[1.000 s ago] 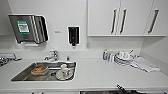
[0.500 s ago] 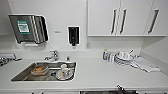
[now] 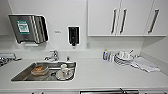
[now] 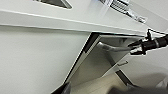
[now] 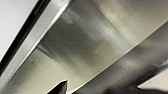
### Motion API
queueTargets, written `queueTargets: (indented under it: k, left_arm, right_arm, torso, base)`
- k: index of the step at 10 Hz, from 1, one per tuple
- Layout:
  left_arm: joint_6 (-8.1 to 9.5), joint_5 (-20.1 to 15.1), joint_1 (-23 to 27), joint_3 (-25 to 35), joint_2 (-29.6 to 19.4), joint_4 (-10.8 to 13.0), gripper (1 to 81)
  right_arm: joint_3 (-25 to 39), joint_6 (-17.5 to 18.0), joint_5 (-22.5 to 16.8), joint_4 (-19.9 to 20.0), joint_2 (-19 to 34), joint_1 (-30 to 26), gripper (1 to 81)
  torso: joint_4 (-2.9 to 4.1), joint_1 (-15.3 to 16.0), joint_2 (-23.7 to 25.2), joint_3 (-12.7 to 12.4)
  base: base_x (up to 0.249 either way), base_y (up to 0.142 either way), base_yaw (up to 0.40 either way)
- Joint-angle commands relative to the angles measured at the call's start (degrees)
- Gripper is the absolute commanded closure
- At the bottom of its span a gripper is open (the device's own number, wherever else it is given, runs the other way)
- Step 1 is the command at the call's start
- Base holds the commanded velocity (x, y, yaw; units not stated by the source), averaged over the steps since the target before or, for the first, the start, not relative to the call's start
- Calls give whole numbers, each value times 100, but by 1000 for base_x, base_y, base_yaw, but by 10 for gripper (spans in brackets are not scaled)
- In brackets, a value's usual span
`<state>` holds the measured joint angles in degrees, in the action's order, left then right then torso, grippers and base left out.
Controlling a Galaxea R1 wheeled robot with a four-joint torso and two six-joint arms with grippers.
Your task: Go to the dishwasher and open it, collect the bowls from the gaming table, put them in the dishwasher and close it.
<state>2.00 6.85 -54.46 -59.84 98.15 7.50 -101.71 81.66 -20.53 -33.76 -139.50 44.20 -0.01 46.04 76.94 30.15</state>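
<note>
Head view: a white countertop carried a steel sink holding dishes, with stacked plates to the right under white wall cabinets.

Left wrist view: the brushed stainless-steel dishwasher stood ajar below the counter; the right gripper met its bar handle, jaw spacing indiscernible.

Right wrist view: brushed steel close up.
</note>
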Motion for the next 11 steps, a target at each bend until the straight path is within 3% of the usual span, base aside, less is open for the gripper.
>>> queueTargets:
  k: [1, 5, 11]
  left_arm:
    - [11, -44, 501, 87, -207, 33, 10]
    - [20, -52, 501, 87, -207, 24, 10]
    - [20, -79, 501, 87, -198, 6, 10]
  right_arm:
    - [205, -124, -997, -158, 262, -275, 10]
    - [100, -124, -997, -158, 130, -258, 10]
    - [108, -124, -997, -166, 121, -249, 10]
  torso:
    - [0, 0, 0, 2]
    - [0, 0, 0, 0]
    - [0, 2, -2, 0]
  base:
    - [0, 0, 0]
    - [0, 0, 0]
    - [-71, 0, 0]
